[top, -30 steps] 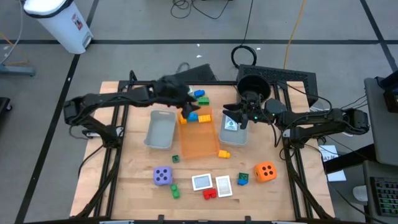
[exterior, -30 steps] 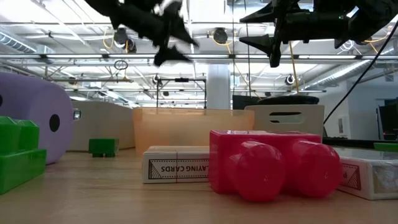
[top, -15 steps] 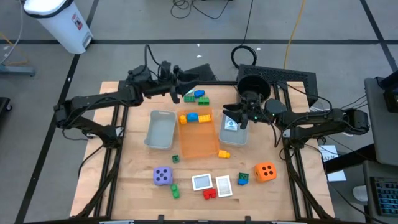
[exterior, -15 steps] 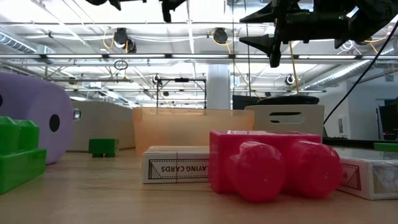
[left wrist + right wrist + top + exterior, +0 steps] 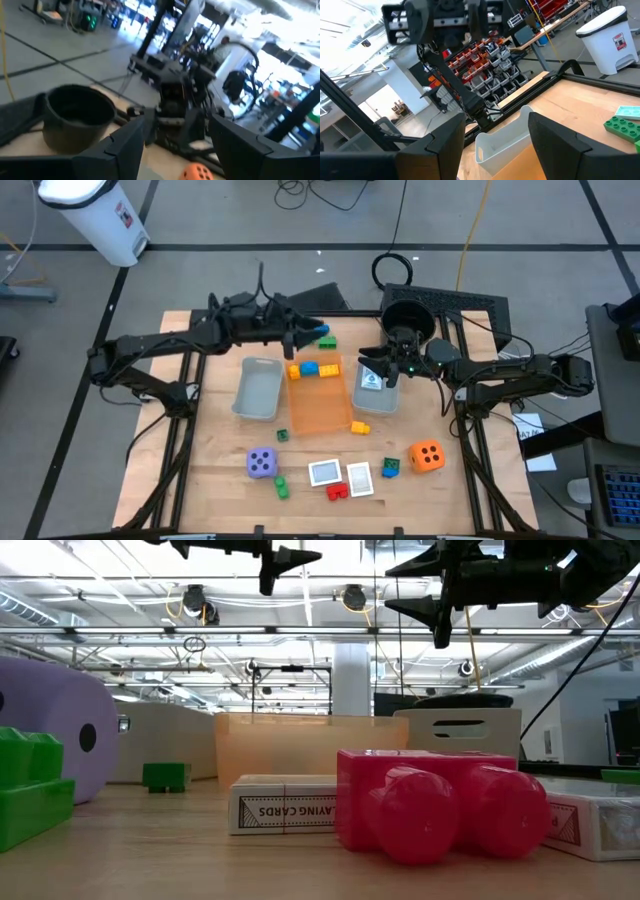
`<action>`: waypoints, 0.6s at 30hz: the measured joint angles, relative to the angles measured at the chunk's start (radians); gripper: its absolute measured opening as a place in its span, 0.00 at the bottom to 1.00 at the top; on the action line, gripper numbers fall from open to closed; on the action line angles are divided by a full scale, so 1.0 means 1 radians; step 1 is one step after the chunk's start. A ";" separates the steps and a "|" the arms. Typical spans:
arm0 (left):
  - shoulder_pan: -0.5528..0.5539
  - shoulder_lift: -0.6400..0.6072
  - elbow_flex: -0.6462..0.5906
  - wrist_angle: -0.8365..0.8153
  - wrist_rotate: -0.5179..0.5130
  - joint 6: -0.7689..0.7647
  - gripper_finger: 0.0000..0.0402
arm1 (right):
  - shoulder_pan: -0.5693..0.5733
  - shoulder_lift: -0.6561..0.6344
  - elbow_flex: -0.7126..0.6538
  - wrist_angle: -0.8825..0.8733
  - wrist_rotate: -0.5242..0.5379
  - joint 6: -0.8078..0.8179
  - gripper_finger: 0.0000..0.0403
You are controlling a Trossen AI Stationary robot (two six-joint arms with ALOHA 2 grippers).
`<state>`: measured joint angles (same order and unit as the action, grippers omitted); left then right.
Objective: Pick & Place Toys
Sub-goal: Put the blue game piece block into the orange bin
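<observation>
Both sets of jaws stand apart with nothing between them. The left gripper point(image 5: 303, 332) hangs in the air near the far edge of the table point(image 5: 205, 470), just above the far end of the orange tray point(image 5: 320, 405). The right gripper point(image 5: 378, 361) is raised over the grey tray point(image 5: 376, 402) on the right, next to the black bucket point(image 5: 408, 315) at the far right corner.

Blue and yellow bricks point(image 5: 316, 368) lie in the far end of the orange tray, with a blue and a green brick point(image 5: 323, 336) on the table just beyond it. A second grey tray point(image 5: 259, 388) sits to its left. Toward the near edge are the purple die point(image 5: 262, 463), two cards point(image 5: 341, 474), a red brick point(image 5: 338, 491) and the orange die point(image 5: 428, 456)
</observation>
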<state>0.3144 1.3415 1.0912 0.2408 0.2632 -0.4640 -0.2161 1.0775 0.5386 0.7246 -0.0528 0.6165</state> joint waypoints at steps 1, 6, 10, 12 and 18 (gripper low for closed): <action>-0.008 0.000 0.000 -0.009 0.000 0.007 0.55 | 0.000 0.000 0.000 0.000 0.000 0.000 0.52; -0.039 0.000 0.000 -0.013 -0.002 0.037 0.52 | 0.000 0.000 0.000 0.000 0.000 0.000 0.52; -0.045 0.000 0.000 -0.014 -0.003 0.043 0.50 | 0.000 0.000 0.000 0.000 0.000 0.000 0.52; -0.042 0.000 0.000 -0.014 -0.006 0.053 0.51 | 0.000 0.000 0.000 0.000 0.000 0.000 0.52; -0.039 0.000 0.000 -0.013 -0.087 0.094 0.53 | 0.000 0.000 0.000 0.000 0.000 0.000 0.52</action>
<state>0.2753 1.3415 1.0912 0.2275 0.1763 -0.3701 -0.2162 1.0775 0.5387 0.7242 -0.0532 0.6163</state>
